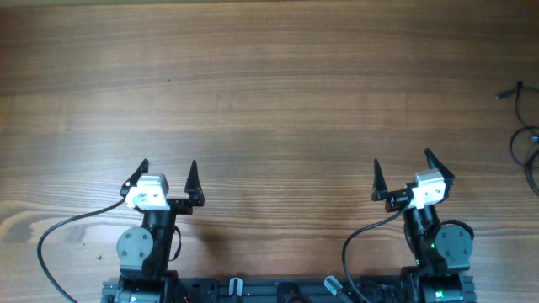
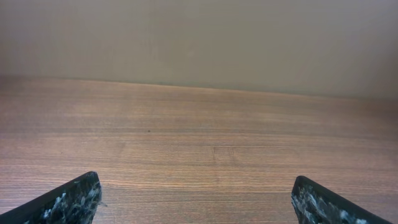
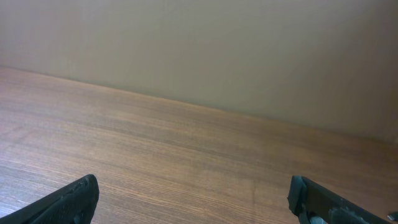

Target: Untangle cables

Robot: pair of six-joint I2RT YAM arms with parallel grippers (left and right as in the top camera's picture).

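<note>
Brown wood-grain desk [image 1: 269, 76] spreads under both arms, and the very thin dark cables [image 1: 514, 141] lie in loose loops at its far right edge, with a small plug end [image 1: 507, 92] near them. The left hand [image 1: 168, 165] and the right hand [image 1: 402, 159] are both released, with fingers spread wide. Both are well apart from the cables.

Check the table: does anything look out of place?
Only the cables: they sit at the far right of the overhead view, partly cut off, well away from the open left gripper and right gripper.
</note>
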